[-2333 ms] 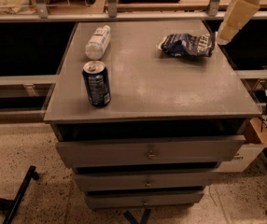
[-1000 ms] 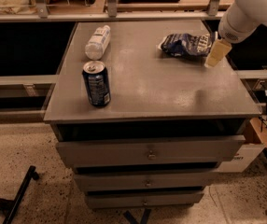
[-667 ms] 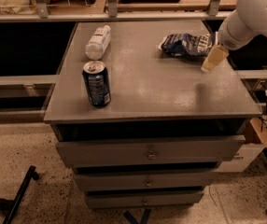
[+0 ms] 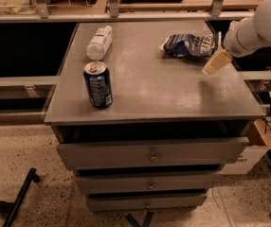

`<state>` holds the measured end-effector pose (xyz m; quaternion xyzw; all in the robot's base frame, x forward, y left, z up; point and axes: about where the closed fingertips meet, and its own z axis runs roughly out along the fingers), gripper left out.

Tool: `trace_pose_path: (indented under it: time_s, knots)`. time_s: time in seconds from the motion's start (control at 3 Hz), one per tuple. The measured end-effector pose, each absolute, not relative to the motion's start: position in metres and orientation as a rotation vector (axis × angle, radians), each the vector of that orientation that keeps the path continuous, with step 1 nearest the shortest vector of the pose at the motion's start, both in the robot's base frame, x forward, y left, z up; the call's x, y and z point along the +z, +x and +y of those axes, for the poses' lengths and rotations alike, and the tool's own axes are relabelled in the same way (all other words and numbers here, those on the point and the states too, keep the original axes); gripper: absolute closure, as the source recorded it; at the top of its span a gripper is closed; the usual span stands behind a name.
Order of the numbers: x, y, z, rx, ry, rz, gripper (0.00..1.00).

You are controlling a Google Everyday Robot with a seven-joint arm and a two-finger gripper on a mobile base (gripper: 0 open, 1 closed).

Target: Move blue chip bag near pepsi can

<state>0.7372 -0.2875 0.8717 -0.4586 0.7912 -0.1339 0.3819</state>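
The cream tapered tool (image 4: 216,63), spread or pressed together I cannot tell, has dropped just beside the crumpled dark-blue foil chip bag (image 4: 189,45) on the matte grey counter (image 4: 173,93), well apart from the cylindrical blue aluminium pepsi can (image 4: 97,85).

Grey surface (image 4: 164,89) on top of a drawer cabinet (image 4: 183,151), carrying three things.
The pepsi can (image 4: 97,85) stands upright near the front left corner. A clear plastic bottle (image 4: 99,42) lies on its side at the far left, just behind the can. The blue chip bag (image 4: 190,45) lies crumpled at the far right, well apart from the can. The gripper (image 4: 216,63) hangs over the right edge, just beside the bag's near right end.
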Motion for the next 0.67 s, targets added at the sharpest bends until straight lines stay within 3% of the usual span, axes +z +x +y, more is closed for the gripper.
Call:
trace_pose_path:
  time_s: [0.67]
  knots:
    - [0.8639,0.7396,-0.2771,-0.285,-1.185,1.962,0.41]
